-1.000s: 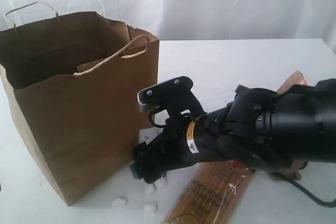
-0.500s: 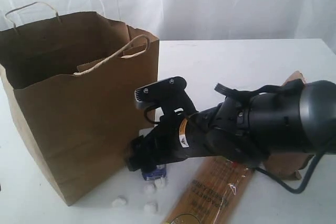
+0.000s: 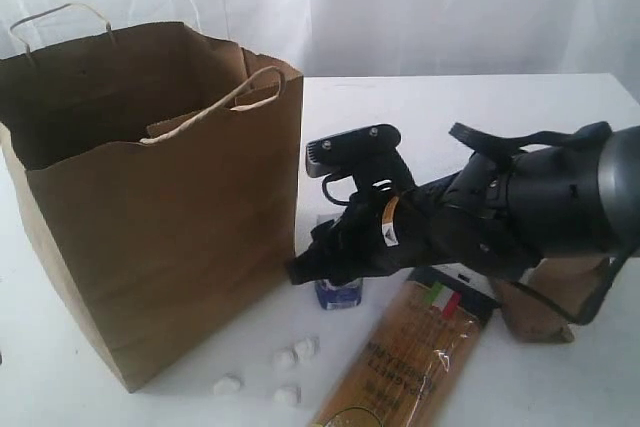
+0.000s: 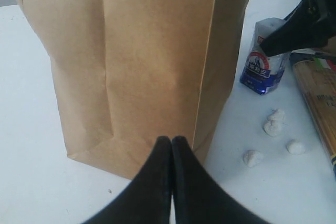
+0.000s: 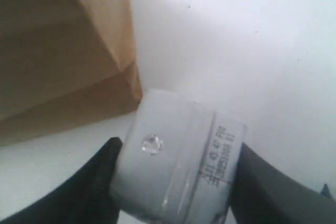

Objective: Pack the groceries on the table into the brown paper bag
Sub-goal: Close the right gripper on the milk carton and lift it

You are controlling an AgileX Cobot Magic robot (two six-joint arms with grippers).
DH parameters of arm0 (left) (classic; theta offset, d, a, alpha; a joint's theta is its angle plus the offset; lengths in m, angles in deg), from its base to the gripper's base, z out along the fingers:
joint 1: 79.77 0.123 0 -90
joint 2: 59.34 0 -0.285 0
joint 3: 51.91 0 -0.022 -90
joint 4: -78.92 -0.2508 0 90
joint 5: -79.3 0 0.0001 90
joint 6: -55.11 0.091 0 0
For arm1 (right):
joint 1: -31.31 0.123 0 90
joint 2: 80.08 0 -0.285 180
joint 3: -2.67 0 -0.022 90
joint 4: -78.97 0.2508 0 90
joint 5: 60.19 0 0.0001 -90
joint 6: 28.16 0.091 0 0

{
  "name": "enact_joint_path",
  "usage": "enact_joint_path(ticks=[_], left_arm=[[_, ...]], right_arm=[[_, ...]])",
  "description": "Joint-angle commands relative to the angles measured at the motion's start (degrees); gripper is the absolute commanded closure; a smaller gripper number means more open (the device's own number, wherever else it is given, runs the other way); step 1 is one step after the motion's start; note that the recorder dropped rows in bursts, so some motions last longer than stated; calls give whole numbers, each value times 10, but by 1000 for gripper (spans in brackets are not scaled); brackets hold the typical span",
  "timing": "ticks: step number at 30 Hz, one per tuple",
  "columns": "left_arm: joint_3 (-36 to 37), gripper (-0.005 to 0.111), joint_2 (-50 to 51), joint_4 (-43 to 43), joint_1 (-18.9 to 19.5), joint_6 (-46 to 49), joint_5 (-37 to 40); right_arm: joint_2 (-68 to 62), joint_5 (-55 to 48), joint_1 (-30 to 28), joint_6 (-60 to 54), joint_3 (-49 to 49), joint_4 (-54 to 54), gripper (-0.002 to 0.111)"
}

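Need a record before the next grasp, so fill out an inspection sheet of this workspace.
Surface: white table, flat, no spills seen.
Job's things: brown paper bag upright and open; small white-blue carton beside it; spaghetti packet lying flat; small white lumps loose near the bag; brown pouch partly hidden behind the right arm.
Clutter: nothing seen.
Grippers: left gripper shut and empty, near the bag's base; right gripper with its fingers against both sides of the carton's top.
Cables: black cable looped over the right arm.
Surroundings: white curtain behind the table.
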Motion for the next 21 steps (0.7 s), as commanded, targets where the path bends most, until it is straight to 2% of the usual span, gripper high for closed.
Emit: enact_joint_path(ticks=[1, 6, 13, 18, 21], left_arm=[[2, 106, -3, 1, 1, -3, -2], [2, 106, -3, 1, 1, -3, -2], [2, 106, -3, 1, 1, -3, -2], [2, 106, -3, 1, 1, -3, -2], [2, 106, -3, 1, 1, -3, -2]], right_arm=[[26, 4, -24, -36, -2, -19, 108], [50, -11, -46, -206, -17, -11, 108], [65, -58, -58, -491, -47, 123, 108], [65, -188, -58, -656, -81, 245, 108], [65, -294, -58, -671, -104, 260, 108]])
